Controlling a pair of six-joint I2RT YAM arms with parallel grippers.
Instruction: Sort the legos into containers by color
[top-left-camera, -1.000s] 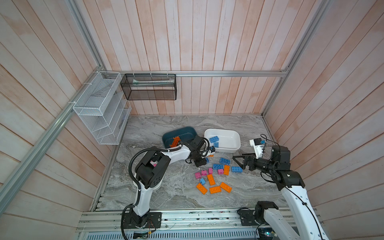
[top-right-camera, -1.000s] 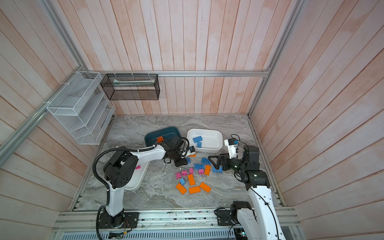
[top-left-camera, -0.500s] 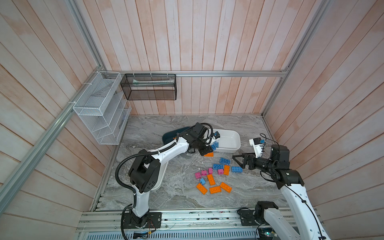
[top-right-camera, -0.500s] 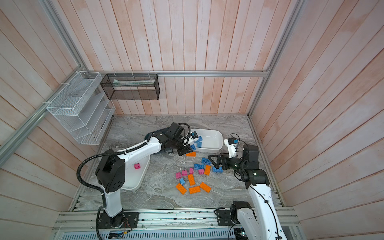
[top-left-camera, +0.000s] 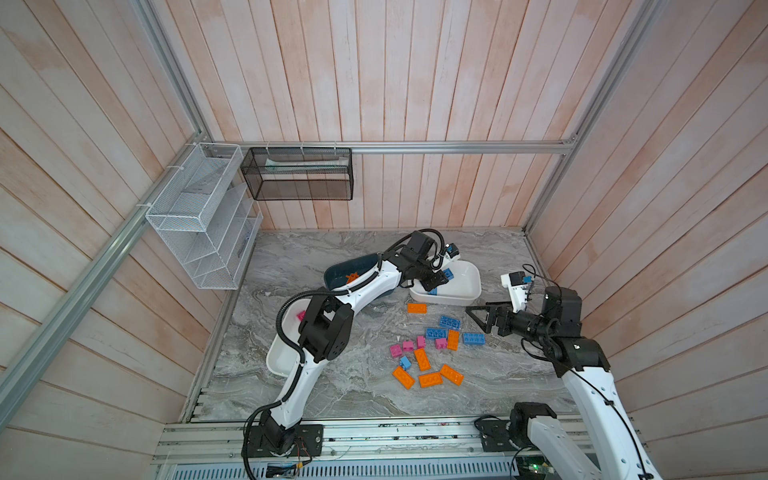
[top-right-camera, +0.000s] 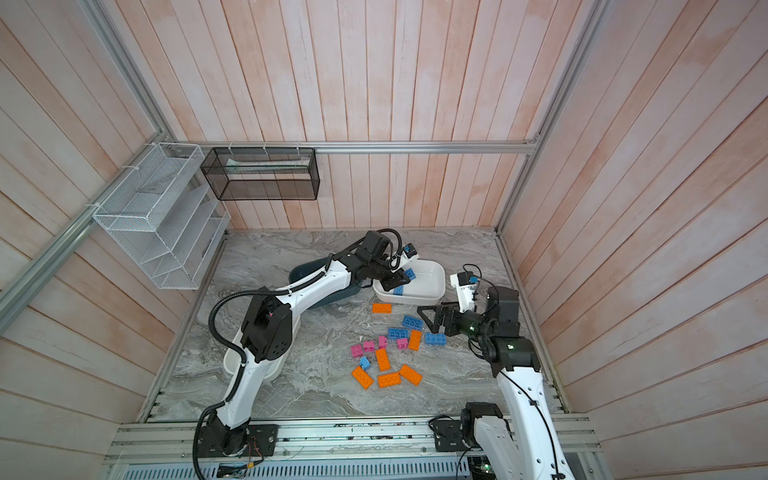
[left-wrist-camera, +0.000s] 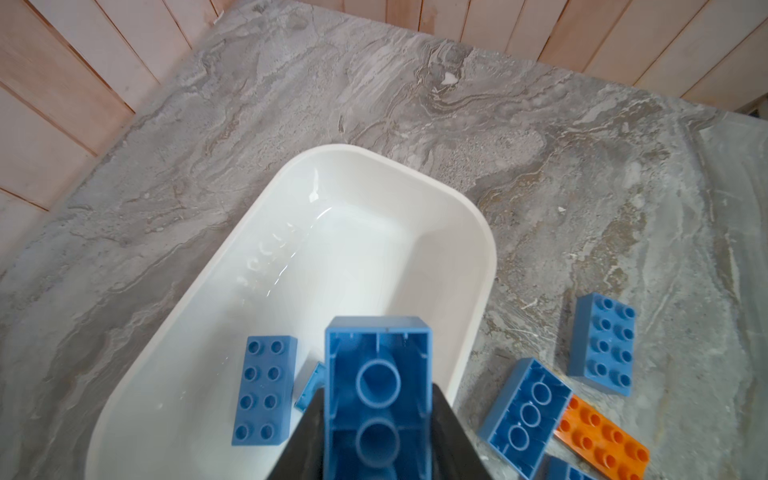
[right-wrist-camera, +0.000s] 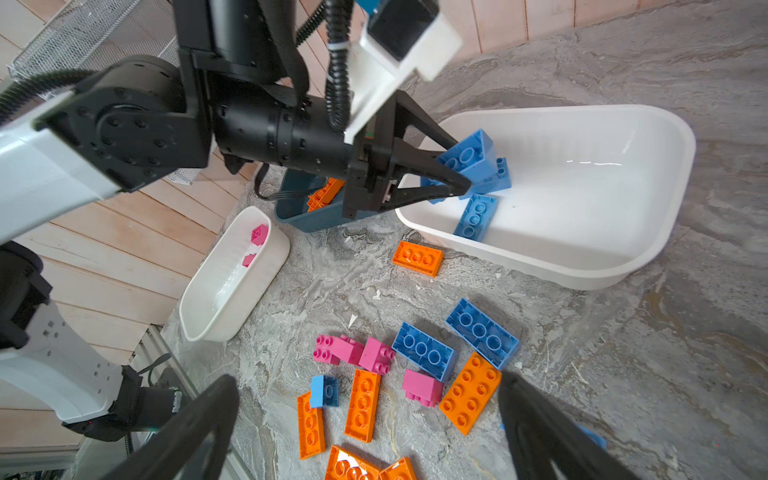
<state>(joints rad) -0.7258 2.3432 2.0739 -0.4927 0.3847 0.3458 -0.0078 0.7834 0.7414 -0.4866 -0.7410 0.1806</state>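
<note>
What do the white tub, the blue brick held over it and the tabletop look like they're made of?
White tub: likely glossy moulded plastic; bright glare streaks on its inner wall, rounded rim.
Blue brick: hard plastic, satin; hollow underside with moulded tubes.
Tabletop: looks like grey veined stone or a stone-print laminate, matt; cannot tell which.

no readable text, no labels, no numbers anywhere

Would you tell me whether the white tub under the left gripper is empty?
Not empty: a studded blue brick lies inside the white tub.
</note>
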